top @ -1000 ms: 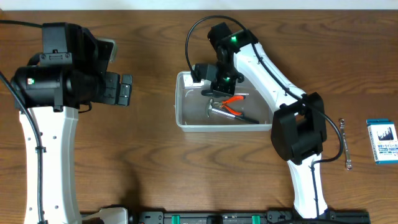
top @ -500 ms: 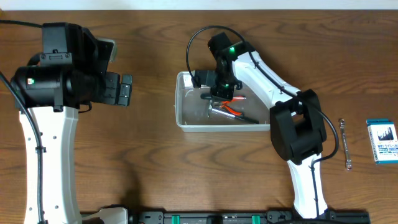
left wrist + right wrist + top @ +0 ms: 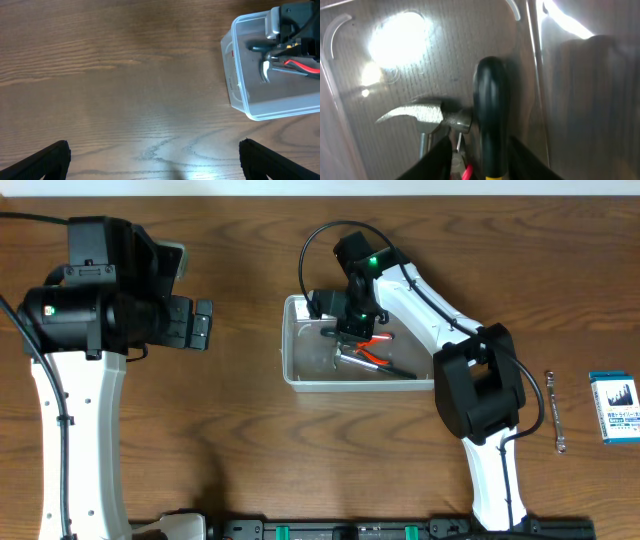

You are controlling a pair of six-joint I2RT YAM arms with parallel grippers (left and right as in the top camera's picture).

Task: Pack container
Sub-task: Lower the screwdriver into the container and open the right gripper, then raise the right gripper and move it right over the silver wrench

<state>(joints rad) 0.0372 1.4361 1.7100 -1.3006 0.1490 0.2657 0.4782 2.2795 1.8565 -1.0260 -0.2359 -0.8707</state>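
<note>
Down inside the container point(image 3: 292, 352), mid-frame: parted right gripper point(image 3: 350, 332) astride a black handle point(image 3: 489, 100); wide-spread left gripper point(image 3: 154, 152), lower corners.

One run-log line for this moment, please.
stage: packing | right gripper: in container, astride black tool handle, grip unclear | left gripper: open, empty, over table | already inside: hammer, red pliers
</note>
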